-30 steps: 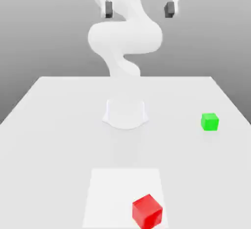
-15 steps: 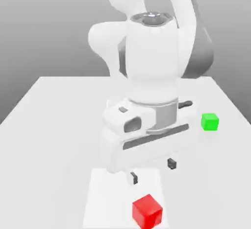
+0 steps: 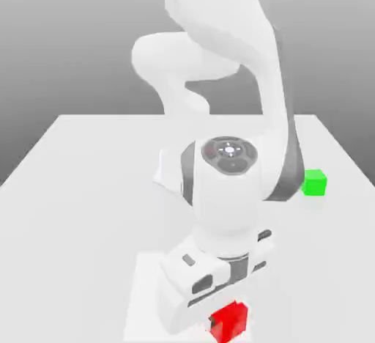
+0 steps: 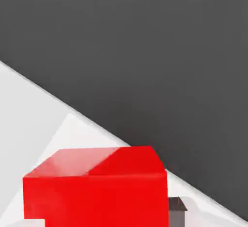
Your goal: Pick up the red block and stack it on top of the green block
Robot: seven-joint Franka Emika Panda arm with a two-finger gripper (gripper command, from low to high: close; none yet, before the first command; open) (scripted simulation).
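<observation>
One red block point(image 4: 94, 187) seemingly within claw point(image 3: 227, 318)

arm point(image 3: 242, 114): bent low, wrist down | claw point(image 3: 220, 327): closed on red block point(image 3: 231, 322)

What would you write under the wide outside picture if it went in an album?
The white arm bends low over the red block at the table's near edge; the green block sits apart on the exterior view's right.

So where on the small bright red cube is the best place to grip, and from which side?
Across two opposite upright faces of the small bright red cube, coming straight down from above. It sits flat on the white table with its top free and open space all round, and its plain parallel faces suit the two-finger gripper, which already sits low over it.
</observation>
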